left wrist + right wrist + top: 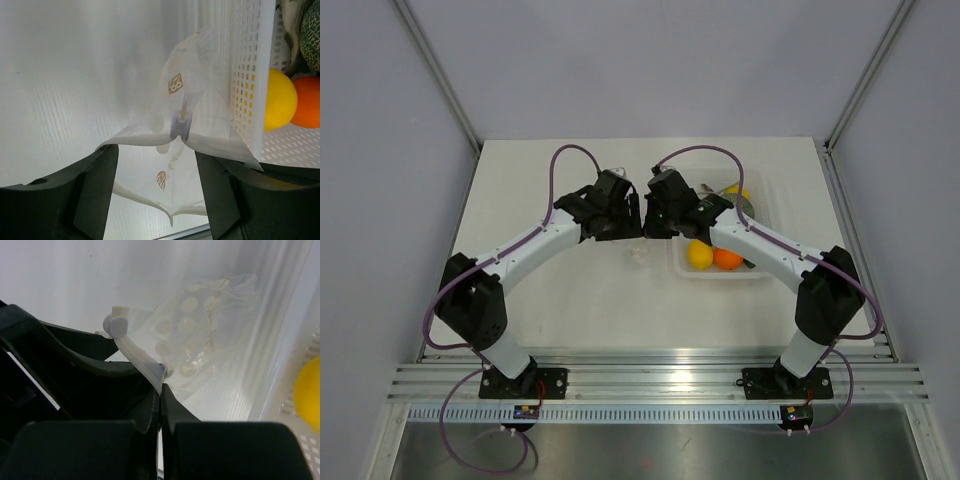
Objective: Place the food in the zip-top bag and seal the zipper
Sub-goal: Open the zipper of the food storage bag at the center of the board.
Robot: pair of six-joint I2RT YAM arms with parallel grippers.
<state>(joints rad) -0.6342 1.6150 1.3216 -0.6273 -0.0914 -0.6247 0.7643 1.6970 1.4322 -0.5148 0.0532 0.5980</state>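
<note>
Clear crinkly plastic, the zip-top bag [200, 115] sits between the two grippers over the white table [570, 300], just beside the wall of the perforated tray [247, 75]. The right gripper [161, 390] is clenched on the bag's mouth edge, pinching the pale zipper [137, 357] strip, which ends in a small round knob [117, 326]. The left gripper [155, 170] is released, its dark fingers [95, 195] spread wide with the bag's film between them. The yellow lemon [279, 100] lies in the tray, outside the bag, touching an orange [306, 102]; a grey-green melon [311, 30] sits just behind them.
</note>
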